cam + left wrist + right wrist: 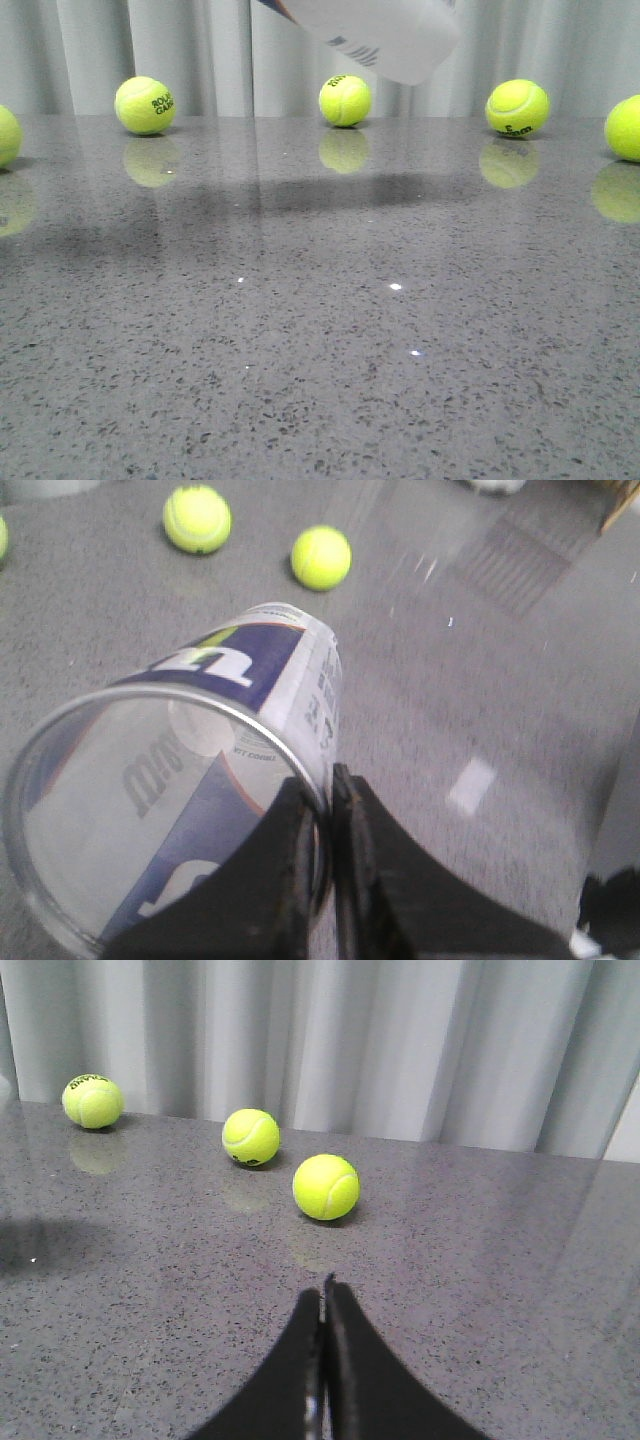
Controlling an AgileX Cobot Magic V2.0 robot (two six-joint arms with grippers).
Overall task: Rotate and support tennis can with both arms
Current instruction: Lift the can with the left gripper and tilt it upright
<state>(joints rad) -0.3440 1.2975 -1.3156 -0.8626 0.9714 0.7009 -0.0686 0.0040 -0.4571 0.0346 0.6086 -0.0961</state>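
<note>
my left gripper pinches only the tennis can rim, right gripper closed empty, so it could slip and drop.

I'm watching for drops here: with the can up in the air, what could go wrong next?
1. The left gripper pinches only the thin rim of the open tennis can, which hangs tilted above the table; it could slip or twist out.
2. The right gripper is shut, empty and apart from the can, so nothing supports it.

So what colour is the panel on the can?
Navy on the white tennis can, clearest in the left wrist view.
</note>
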